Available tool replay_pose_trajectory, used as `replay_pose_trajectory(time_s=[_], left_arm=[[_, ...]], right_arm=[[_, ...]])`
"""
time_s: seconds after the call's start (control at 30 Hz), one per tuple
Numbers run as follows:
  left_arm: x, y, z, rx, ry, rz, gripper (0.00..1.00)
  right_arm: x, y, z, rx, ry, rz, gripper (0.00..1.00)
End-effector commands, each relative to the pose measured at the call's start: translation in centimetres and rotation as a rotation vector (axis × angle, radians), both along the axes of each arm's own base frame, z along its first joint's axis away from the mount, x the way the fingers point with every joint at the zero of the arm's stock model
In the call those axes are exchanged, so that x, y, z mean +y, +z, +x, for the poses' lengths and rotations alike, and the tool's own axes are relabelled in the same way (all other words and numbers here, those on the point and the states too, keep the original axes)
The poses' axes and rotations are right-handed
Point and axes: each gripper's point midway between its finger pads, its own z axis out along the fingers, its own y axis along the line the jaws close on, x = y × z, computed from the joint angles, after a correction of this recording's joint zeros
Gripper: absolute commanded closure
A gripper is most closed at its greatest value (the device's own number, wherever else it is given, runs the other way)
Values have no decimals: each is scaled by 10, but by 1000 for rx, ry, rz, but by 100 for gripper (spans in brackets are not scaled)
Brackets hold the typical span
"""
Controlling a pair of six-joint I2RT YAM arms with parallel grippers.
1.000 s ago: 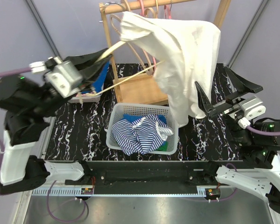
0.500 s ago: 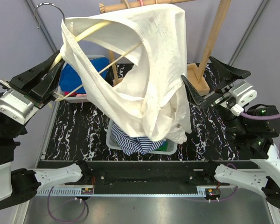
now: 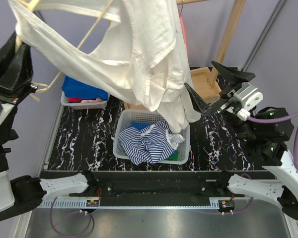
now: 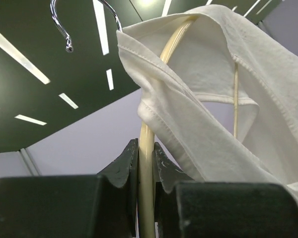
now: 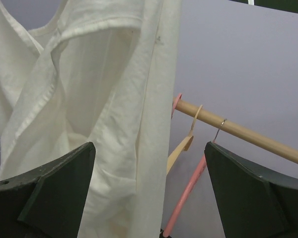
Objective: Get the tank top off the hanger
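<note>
A white tank top (image 3: 134,59) hangs on a cream hanger (image 3: 92,29) held high over the table. My left gripper (image 3: 15,59) is shut on the hanger's cream arm (image 4: 145,163), raised at the far left; the hanger's metal hook (image 4: 64,29) shows above in the left wrist view, with the tank top (image 4: 213,114) draped over it. My right gripper (image 3: 216,84) is open, just right of the hanging hem. In the right wrist view the tank top (image 5: 104,124) hangs between my open fingers (image 5: 44,183).
A white basket (image 3: 120,144) holding striped and blue clothes sits mid-table under the tank top. A tray with blue and red clothes (image 3: 82,94) is at the left. A wooden rack (image 3: 231,29) with cream and pink hangers (image 5: 186,193) stands behind.
My left gripper has lifted the hanger and tank top higher and further left. The hem still hangs in the air. My right gripper has moved slightly toward the fabric, still open.
</note>
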Motion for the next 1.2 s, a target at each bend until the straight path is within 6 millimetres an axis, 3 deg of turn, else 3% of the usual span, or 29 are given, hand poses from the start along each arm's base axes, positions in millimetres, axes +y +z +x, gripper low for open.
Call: replay_pose_trajectory(time_s=[0.0, 0.07, 0.17, 0.3, 0.43, 0.53, 0.67, 0.9, 1.0, 1.17], left_arm=[[55, 50, -40, -166, 23, -210, 100], [42, 38, -34, -120, -2, -148, 100], [8, 4, -26, -35, -86, -11, 100], [-43, -70, 4, 149, -158, 178, 100], [-63, -124, 20, 257, -166, 267, 100], [-74, -147, 28, 309, -176, 295, 100], [-80, -155, 32, 321, -186, 308, 100], [-82, -154, 28, 322, -209, 305, 100], [-85, -156, 30, 327, -209, 313, 100], [-91, -156, 38, 336, -200, 309, 100]], right_arm=[[-14, 24, -16, -42, 27, 66, 0], [-15, 22, -15, -39, 19, 64, 0], [-14, 17, -14, -33, 18, 56, 0], [-7, 14, -22, -29, 83, 48, 0], [5, 11, -39, 8, 213, 35, 0], [17, -4, -42, 62, 272, 5, 0], [31, -40, -34, 164, 289, -48, 0], [21, -88, -8, 280, 153, -54, 0], [29, -111, 1, 334, 134, -86, 1], [40, -162, 39, 499, -15, -106, 0]])
